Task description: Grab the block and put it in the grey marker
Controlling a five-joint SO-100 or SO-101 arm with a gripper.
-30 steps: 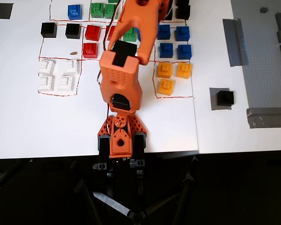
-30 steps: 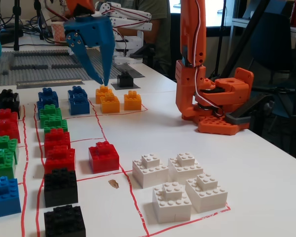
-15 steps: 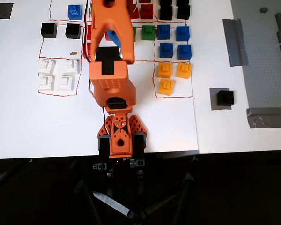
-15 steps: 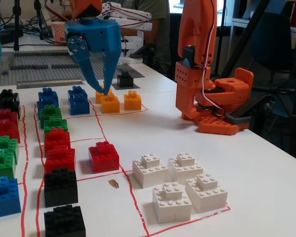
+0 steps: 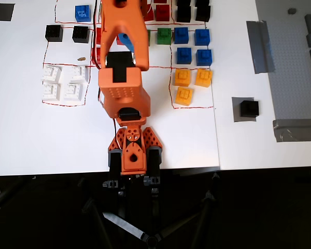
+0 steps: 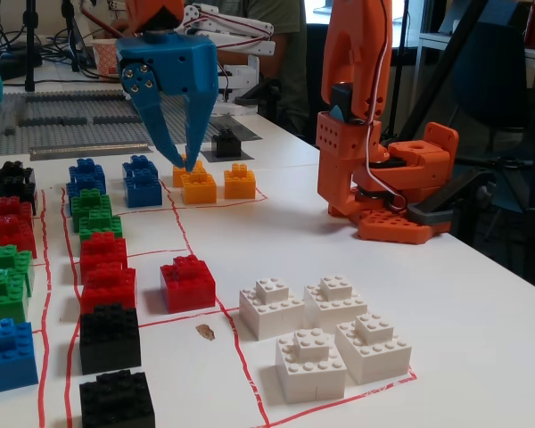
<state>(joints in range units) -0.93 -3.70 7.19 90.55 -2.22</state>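
A black studded block [image 5: 249, 108] sits on the small grey marker [image 5: 238, 103] at the right of the white table in the overhead view. In the fixed view the block [image 6: 226, 143] stands far back, behind the yellow cubes. My blue gripper [image 6: 182, 160] hangs fingers-down above the table near the red and green cubes, shut and empty, well apart from the block. In the overhead view the orange arm hides most of the gripper; only a bit of its blue body [image 5: 125, 40] shows. Other black cubes [image 5: 53, 32] [image 6: 110, 337] stand in the sorted rows.
Red-outlined fields hold white cubes [image 5: 65, 82], yellow cubes [image 5: 189, 83], blue cubes [image 5: 193, 44], red cubes [image 6: 187, 283] and green cubes [image 6: 4, 283]. The orange arm base [image 5: 132, 150] is at the table's front edge. A grey baseplate [image 5: 295, 62] and tape strips [image 5: 262, 46] lie right.
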